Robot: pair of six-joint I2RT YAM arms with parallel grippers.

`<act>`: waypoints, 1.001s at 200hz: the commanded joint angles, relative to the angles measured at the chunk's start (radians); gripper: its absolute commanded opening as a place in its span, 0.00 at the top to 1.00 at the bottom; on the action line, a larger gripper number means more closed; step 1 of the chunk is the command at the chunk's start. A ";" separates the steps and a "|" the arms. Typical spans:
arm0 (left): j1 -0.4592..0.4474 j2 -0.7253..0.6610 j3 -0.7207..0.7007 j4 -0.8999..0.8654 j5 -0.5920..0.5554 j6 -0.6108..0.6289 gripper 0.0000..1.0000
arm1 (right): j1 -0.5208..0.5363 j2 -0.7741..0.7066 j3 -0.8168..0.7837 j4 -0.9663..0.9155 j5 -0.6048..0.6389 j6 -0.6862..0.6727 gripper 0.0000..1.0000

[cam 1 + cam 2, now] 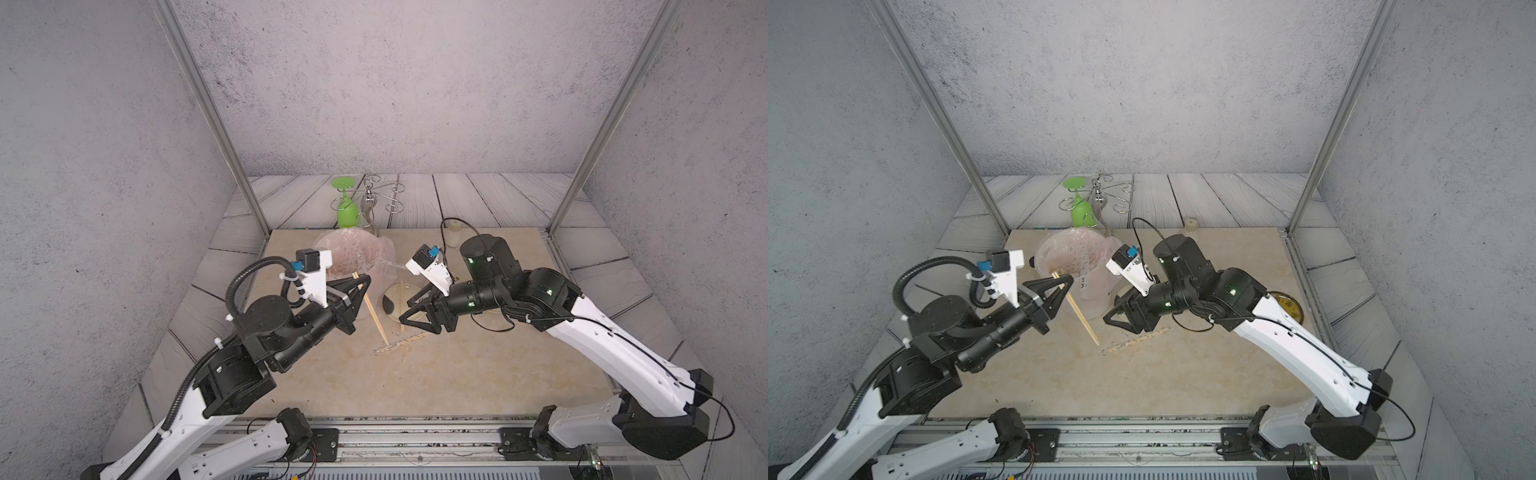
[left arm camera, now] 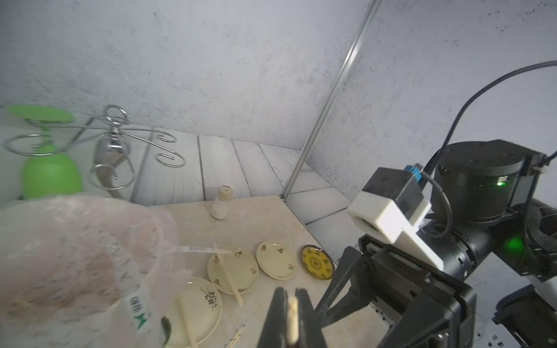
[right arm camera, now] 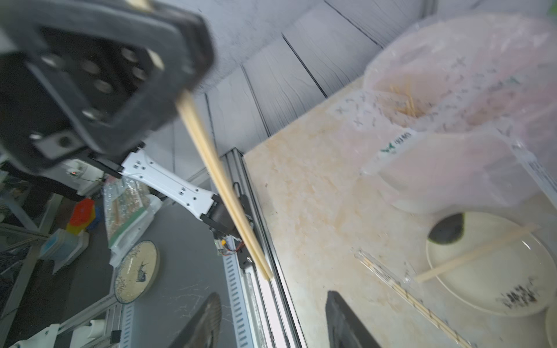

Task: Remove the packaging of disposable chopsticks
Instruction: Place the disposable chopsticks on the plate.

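My left gripper (image 1: pixel 365 283) (image 2: pixel 291 304) is shut on the upper end of a bare pair of disposable chopsticks (image 1: pixel 376 316) (image 3: pixel 220 180), which slant down toward the table. A second pair still in its clear packaging (image 1: pixel 401 343) (image 3: pixel 401 286) lies flat on the table. My right gripper (image 1: pixel 405 320) (image 3: pixel 271 319) hovers well above that wrapped pair, jaws open with nothing between them. An empty clear sleeve (image 2: pixel 196 249) hangs over the rim of the bag-lined bin (image 1: pixel 353 253) (image 2: pixel 60 241).
Several small plates stand right of the bin; two (image 2: pixel 250 271) (image 2: pixel 208 316) carry bare chopsticks, beside a plain one (image 2: pixel 275 263) and a yellow dish (image 2: pixel 316 266). A white bottle (image 2: pixel 221 206) and a wire rack (image 1: pixel 376 195) with a green glass (image 1: pixel 347 212) stand behind.
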 commanded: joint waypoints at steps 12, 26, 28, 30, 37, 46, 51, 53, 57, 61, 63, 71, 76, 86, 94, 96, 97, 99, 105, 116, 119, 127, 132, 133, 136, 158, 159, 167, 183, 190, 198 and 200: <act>0.004 0.068 0.023 0.174 0.218 -0.081 1.00 | 0.004 -0.065 -0.074 0.197 -0.113 -0.030 0.49; 0.004 0.089 0.026 0.215 0.252 -0.102 1.00 | 0.004 -0.077 -0.086 0.194 -0.103 -0.037 0.48; 0.005 0.092 0.026 0.221 0.257 -0.106 1.00 | 0.005 -0.078 -0.087 0.191 -0.098 -0.038 0.48; 0.004 0.094 0.027 0.226 0.263 -0.107 1.00 | 0.005 -0.079 -0.089 0.189 -0.096 -0.038 0.48; 0.005 0.102 0.028 0.246 0.279 -0.113 1.00 | 0.006 -0.083 -0.092 0.182 -0.084 -0.042 0.48; 0.004 0.109 0.030 0.263 0.294 -0.123 1.00 | 0.005 -0.087 -0.098 0.175 -0.079 -0.049 0.49; 0.004 0.112 0.030 0.268 0.300 -0.125 1.00 | 0.005 -0.091 -0.100 0.170 -0.074 -0.052 0.49; 0.004 0.112 0.030 0.269 0.300 -0.126 1.00 | 0.005 -0.092 -0.101 0.170 -0.073 -0.053 0.49; 0.004 0.112 0.032 0.270 0.302 -0.127 1.00 | 0.005 -0.095 -0.104 0.169 -0.070 -0.055 0.50; 0.005 0.115 0.034 0.269 0.303 -0.129 1.00 | 0.004 -0.100 -0.106 0.170 -0.068 -0.057 0.52; 0.005 0.115 0.034 0.269 0.303 -0.129 1.00 | 0.005 -0.101 -0.108 0.171 -0.069 -0.058 0.53; 0.005 0.115 0.034 0.270 0.301 -0.130 1.00 | 0.005 -0.107 -0.112 0.174 -0.068 -0.062 0.59; 0.005 0.113 0.035 0.271 0.301 -0.129 1.00 | 0.004 -0.110 -0.117 0.177 -0.068 -0.061 0.62; 0.004 0.111 0.033 0.265 0.293 -0.123 1.00 | 0.005 -0.115 -0.124 0.189 -0.077 -0.061 0.69; 0.004 0.106 0.032 0.257 0.280 -0.119 1.00 | 0.005 -0.117 -0.131 0.198 -0.089 -0.058 0.76; 0.004 0.104 0.032 0.255 0.277 -0.116 1.00 | 0.005 -0.118 -0.131 0.199 -0.091 -0.056 0.78; 0.004 0.104 0.032 0.255 0.276 -0.116 1.00 | 0.004 -0.118 -0.132 0.201 -0.092 -0.056 0.79; 0.004 0.103 0.032 0.252 0.272 -0.113 1.00 | 0.004 -0.117 -0.132 0.203 -0.094 -0.054 0.80; 0.005 0.099 0.032 0.247 0.261 -0.104 1.00 | 0.004 -0.118 -0.135 0.205 -0.098 -0.048 0.81; 0.005 0.093 0.031 0.237 0.246 -0.089 1.00 | 0.004 -0.114 -0.136 0.210 -0.111 -0.037 0.86; 0.005 0.092 0.030 0.235 0.242 -0.084 1.00 | 0.004 -0.113 -0.135 0.210 -0.115 -0.036 0.89; 0.005 0.091 0.030 0.230 0.238 -0.068 1.00 | 0.004 -0.110 -0.134 0.208 -0.118 -0.027 1.00; 0.004 0.091 0.033 0.224 0.236 -0.060 1.00 | 0.005 -0.108 -0.133 0.207 -0.115 -0.017 1.00; 0.005 0.091 0.034 0.223 0.235 -0.057 1.00 | 0.004 -0.107 -0.133 0.206 -0.115 -0.014 1.00; 0.004 0.091 0.034 0.220 0.234 -0.053 1.00 | 0.005 -0.106 -0.134 0.205 -0.111 -0.009 1.00; 0.004 0.087 0.028 0.211 0.206 -0.022 1.00 | 0.004 -0.093 -0.126 0.192 -0.120 0.027 1.00; 0.005 0.087 0.028 0.211 0.203 -0.021 1.00 | 0.005 -0.093 -0.126 0.192 -0.120 0.029 1.00; 0.005 0.085 0.026 0.207 0.179 -0.010 1.00 | 0.003 -0.091 -0.128 0.192 -0.121 0.048 1.00; 0.004 0.079 0.027 0.193 0.127 0.004 0.70 | 0.003 -0.087 -0.137 0.191 -0.133 0.083 1.00; 0.004 0.077 0.030 0.189 0.108 0.009 0.56 | 0.004 -0.088 -0.144 0.192 -0.132 0.098 1.00; 0.004 0.075 0.033 0.185 0.089 0.014 0.44 | 0.003 -0.091 -0.158 0.197 -0.127 0.117 1.00; 0.004 0.075 0.034 0.183 0.084 0.015 0.42 | 0.002 -0.092 -0.161 0.198 -0.127 0.122 1.00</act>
